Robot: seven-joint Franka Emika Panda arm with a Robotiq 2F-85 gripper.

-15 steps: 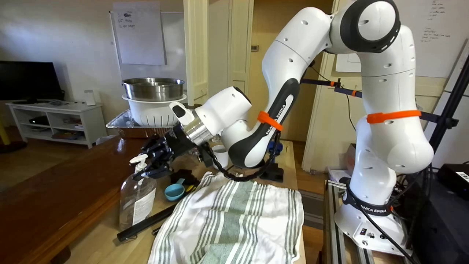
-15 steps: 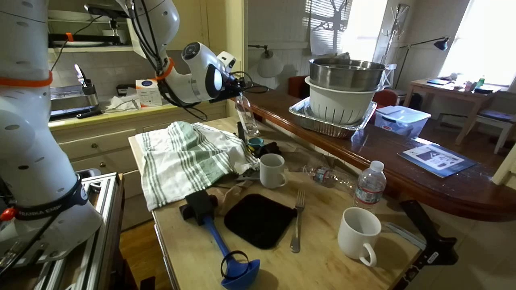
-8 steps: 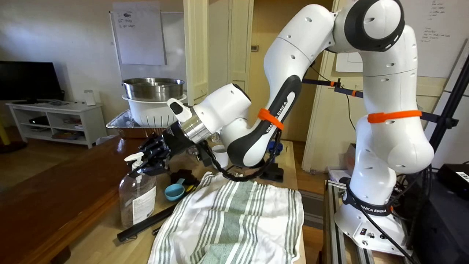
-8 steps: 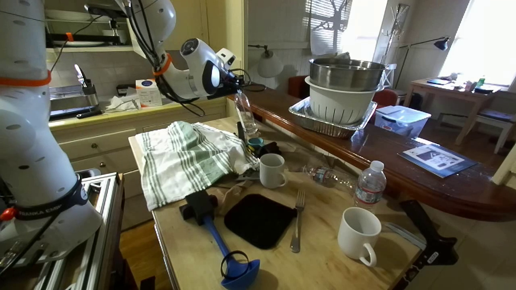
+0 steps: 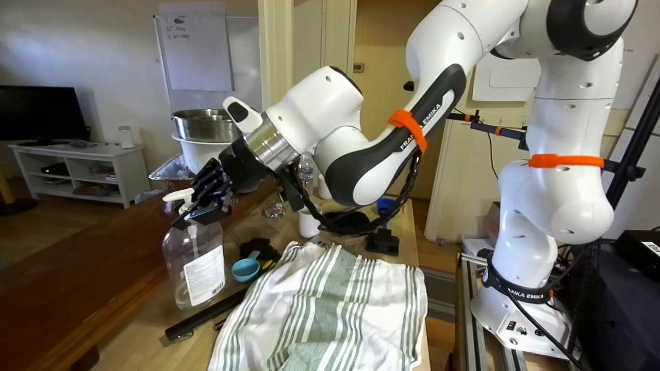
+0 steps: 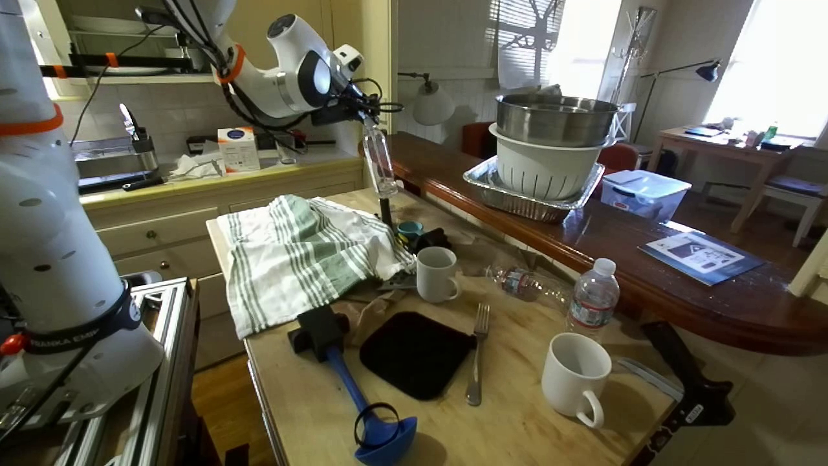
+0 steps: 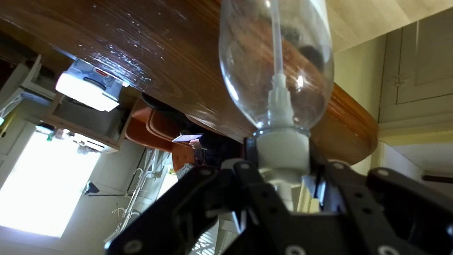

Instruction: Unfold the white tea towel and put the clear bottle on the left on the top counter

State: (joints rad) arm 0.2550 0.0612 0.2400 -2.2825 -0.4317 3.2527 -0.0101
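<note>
The clear bottle [image 5: 191, 257] with its whitish pump head hangs from my gripper [image 7: 283, 150], slightly tilted, raised a little above the tan wooden surface. It also shows in an exterior view [image 6: 378, 162] and the wrist view [image 7: 276, 63]. The fingers are shut around the white collar under the pump head; the head is partly hidden in the wrist view. The white tea towel [image 5: 330, 304] lies spread with wrinkles on the tan surface, and it also shows in an exterior view [image 6: 304, 246]. The top counter [image 5: 77, 288], dark reddish-brown, runs beside the bottle, higher than the tan surface.
A foil tray [image 6: 482, 184] with a white colander [image 6: 543, 165] and steel bowl [image 6: 556, 123] stands on the top counter. A black rod [image 5: 206, 315] and a blue scoop [image 5: 245, 270] lie near the bottle. Mugs [image 6: 436, 275] and water bottles [image 6: 594, 294] stand farther along.
My gripper has risen with the clear bottle in it, lifting its base off the tan surface and drawing it slightly back. The arm has shifted up with it. The towel has not moved.
</note>
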